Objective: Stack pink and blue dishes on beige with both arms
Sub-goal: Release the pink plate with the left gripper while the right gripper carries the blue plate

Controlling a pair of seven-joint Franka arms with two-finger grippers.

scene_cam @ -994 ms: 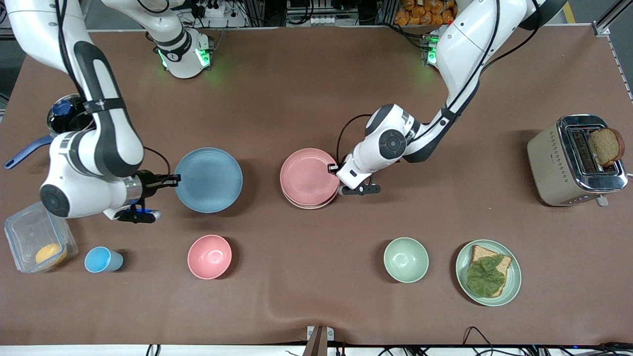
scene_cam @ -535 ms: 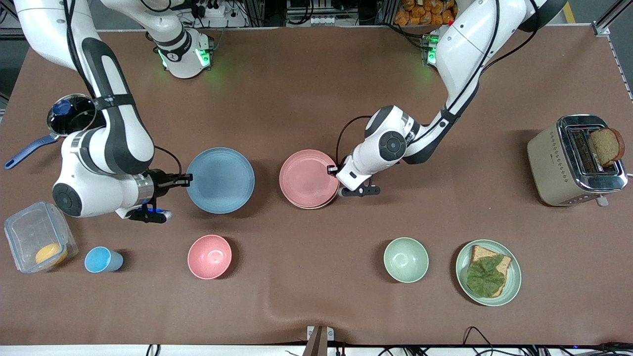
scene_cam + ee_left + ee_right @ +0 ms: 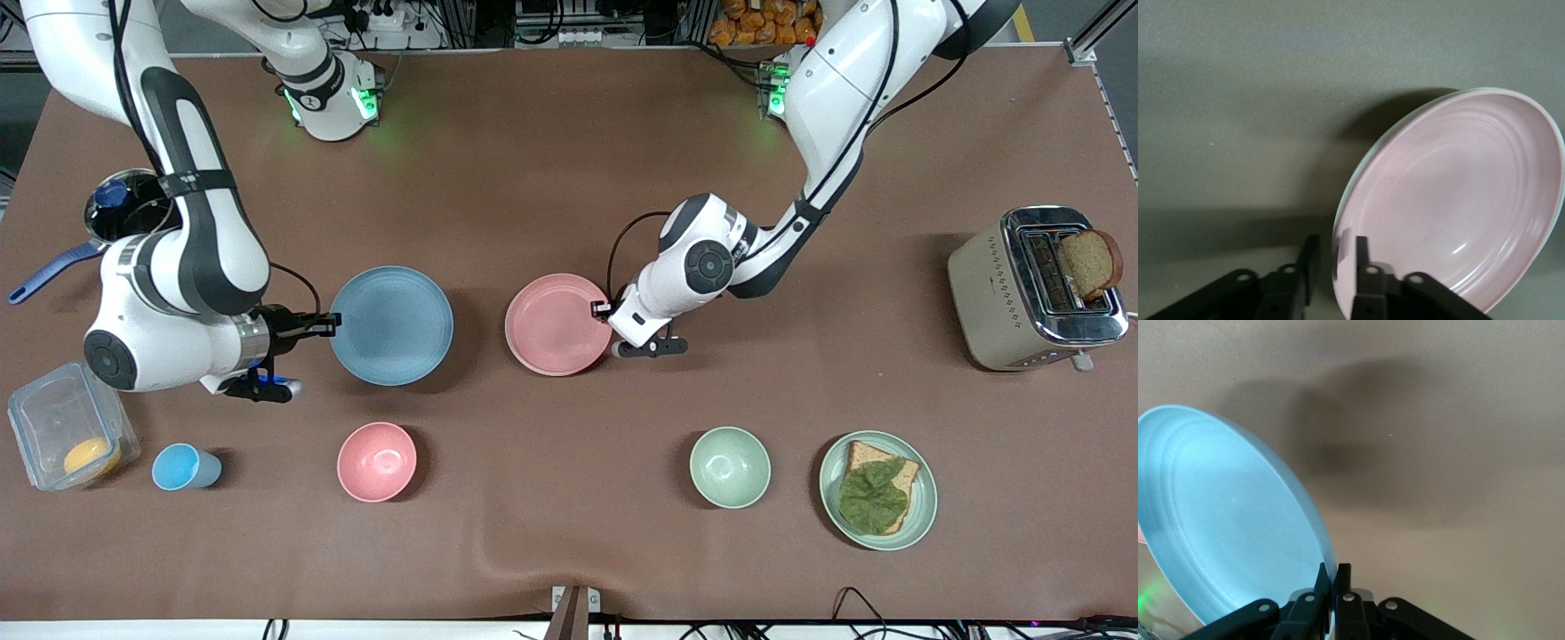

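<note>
The pale pink plate point(image 3: 558, 324) lies flat at mid table, and no beige plate shows around it in the front view. My left gripper point(image 3: 604, 310) is open, its fingers on either side of the pink plate's point(image 3: 1458, 200) rim with a gap on one side. A thin pale edge runs along that rim in the left wrist view, and I cannot tell whether it is the beige plate. The light blue plate point(image 3: 391, 325) hangs tilted well above the table, beside the pink one toward the right arm's end. My right gripper point(image 3: 331, 324) is shut on the blue plate's point(image 3: 1231, 520) rim.
Nearer the front camera stand a blue cup point(image 3: 182, 468), a pink bowl point(image 3: 376, 461), a green bowl point(image 3: 730, 467) and a green plate point(image 3: 929, 498) with bread and a leaf. A clear box point(image 3: 53, 418) and a pot point(image 3: 124, 209) sit by the right arm. A toaster point(image 3: 1005, 293) is at the left arm's end.
The right gripper carried the blue plate toward the pink one, then eased back slightly. The pale plate edge that showed under the pink plate no longer shows. The left gripper barely moved.
</note>
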